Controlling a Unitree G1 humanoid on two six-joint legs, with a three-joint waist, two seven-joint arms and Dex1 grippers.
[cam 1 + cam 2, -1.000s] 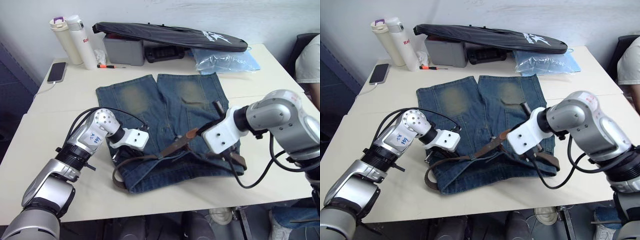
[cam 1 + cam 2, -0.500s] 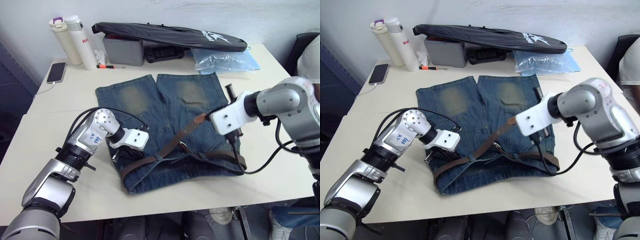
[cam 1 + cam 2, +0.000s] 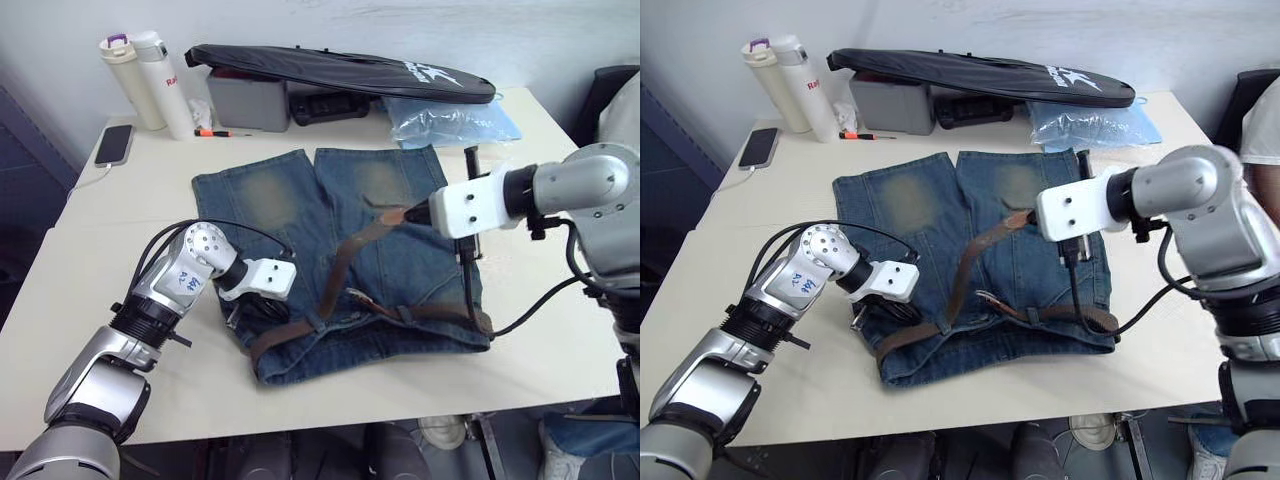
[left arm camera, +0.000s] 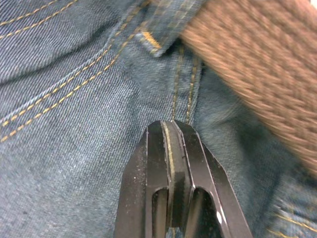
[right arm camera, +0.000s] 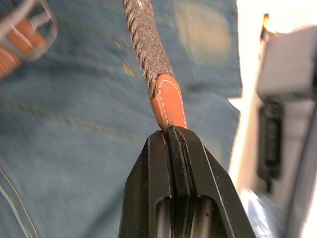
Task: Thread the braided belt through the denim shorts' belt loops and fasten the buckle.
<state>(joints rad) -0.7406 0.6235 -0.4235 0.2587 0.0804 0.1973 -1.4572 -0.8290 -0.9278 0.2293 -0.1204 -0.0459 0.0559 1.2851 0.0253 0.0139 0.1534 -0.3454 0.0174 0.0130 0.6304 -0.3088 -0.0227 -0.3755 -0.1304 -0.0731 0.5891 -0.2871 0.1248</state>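
The pale worktop (image 3: 560, 330) stands against a white wall. On it the denim shorts (image 3: 340, 235) lie flat, waistband near, legs pointing far. The left claw (image 4: 171, 130) is pinched together on denim at the waistband's left end. The braided belt (image 3: 335, 285) runs along the waistband, then rises slanting far-right over the shorts; the right claw (image 5: 171, 130) is clamped on its leather tip. The buckle (image 5: 27, 22) lies on the denim. Far back sit bottles (image 3: 150, 75) and a black bag (image 3: 340, 70).
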